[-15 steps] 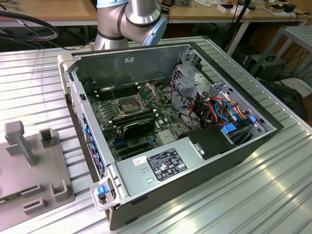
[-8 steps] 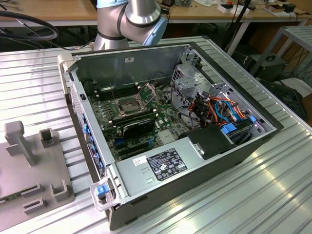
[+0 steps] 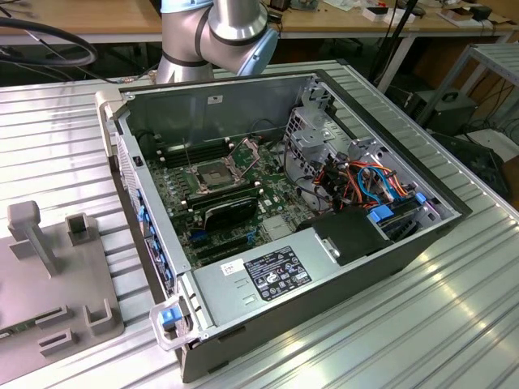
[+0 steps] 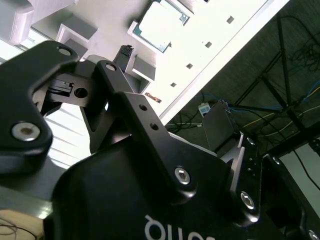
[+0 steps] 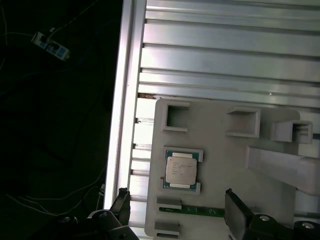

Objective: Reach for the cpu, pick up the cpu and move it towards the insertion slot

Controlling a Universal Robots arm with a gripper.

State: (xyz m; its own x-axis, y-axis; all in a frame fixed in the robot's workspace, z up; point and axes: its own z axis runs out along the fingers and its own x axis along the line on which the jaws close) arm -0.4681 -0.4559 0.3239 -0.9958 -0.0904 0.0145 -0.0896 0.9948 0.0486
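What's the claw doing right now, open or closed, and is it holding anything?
Claw: open wide, holding nothing. The cpu lies untouched in the grey tray.

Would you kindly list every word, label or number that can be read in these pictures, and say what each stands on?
None can be read.
Black label on the power supply, exterior view: print too small.
Print on the cpu, first wrist view: too faint.
White letters on the black housing, second wrist view: cut off at the picture's edge.
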